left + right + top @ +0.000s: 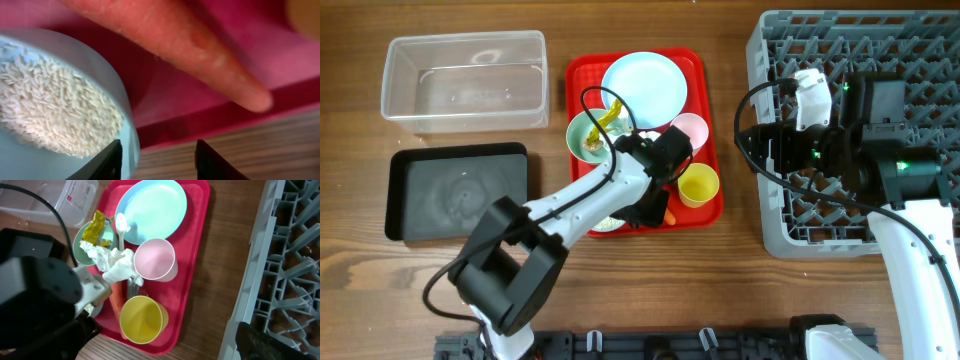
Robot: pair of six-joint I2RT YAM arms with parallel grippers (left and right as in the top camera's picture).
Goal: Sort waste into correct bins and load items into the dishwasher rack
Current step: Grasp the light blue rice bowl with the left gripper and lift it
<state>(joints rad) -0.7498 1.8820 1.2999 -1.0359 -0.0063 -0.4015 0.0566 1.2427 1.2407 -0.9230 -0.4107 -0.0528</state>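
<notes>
The table (740, 300) is mid-brown wood with darker grain streaks. On it lies a bright red tray (708, 75) carrying a pale blue plate (643, 85), a soft pink cup (689, 130) and a yellow cup (698, 184). A pale teal bowl (79, 247) holds a mustard-yellow wrapper (96, 230), beside crumpled white tissue (117, 262) and a white spoon (120, 227). The carrot (190, 45) is orange with pale flecks. White rice grains (50, 110) fill a light blue bowl (20, 167). The tub (465, 80) is clear, the bin tray (455, 190) is glossy black, and the dishwasher rack (775, 30) is grey with a diamond lattice. The left tool (157, 160) has black fingers.
</notes>
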